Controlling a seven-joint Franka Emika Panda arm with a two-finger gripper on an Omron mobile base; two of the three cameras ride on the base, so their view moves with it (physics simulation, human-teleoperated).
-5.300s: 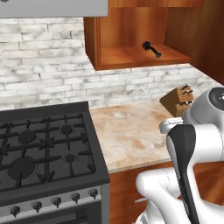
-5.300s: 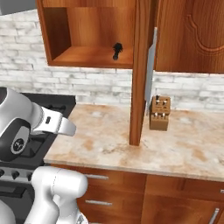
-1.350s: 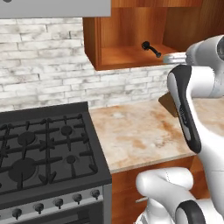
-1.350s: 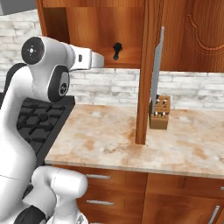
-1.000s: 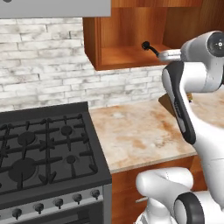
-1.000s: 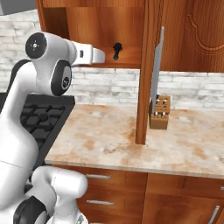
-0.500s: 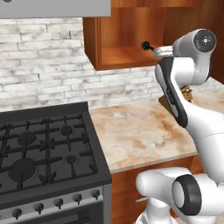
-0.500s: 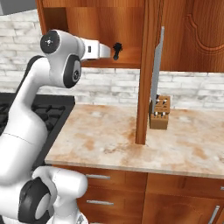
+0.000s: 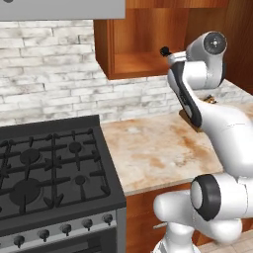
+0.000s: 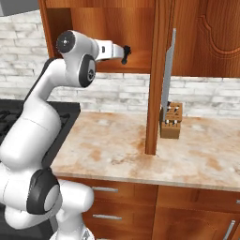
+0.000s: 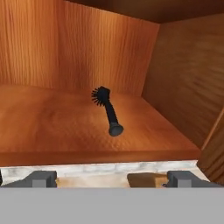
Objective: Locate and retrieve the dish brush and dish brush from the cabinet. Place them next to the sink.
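- I have the arm raised to the open cabinet (image 9: 143, 59), with the gripper (image 10: 121, 52) at the front edge of its shelf.
- In the hand view one dish brush (image 11: 107, 111) lies on the wooden shelf, bristle head toward the back wall, handle end toward me. It sits near the right side wall with its handle end close to the shelf lip.
- I can make out only that one brush; I cannot tell where the second is.
- The step in hand, as I judge it, is the reach in. I should drive straight along the shelf, staying just above the wood so the fingers do not catch the lip.
- I would line the fingers across the thin handle, not the bristles, and close only once the handle sits between them.
- Watch the right wall: little room there for the hand to roll.
- The claw is spread wide, its fingertips (image 11: 41, 178) far apart at the bottom of the hand view, gripping nothing and touching nothing.
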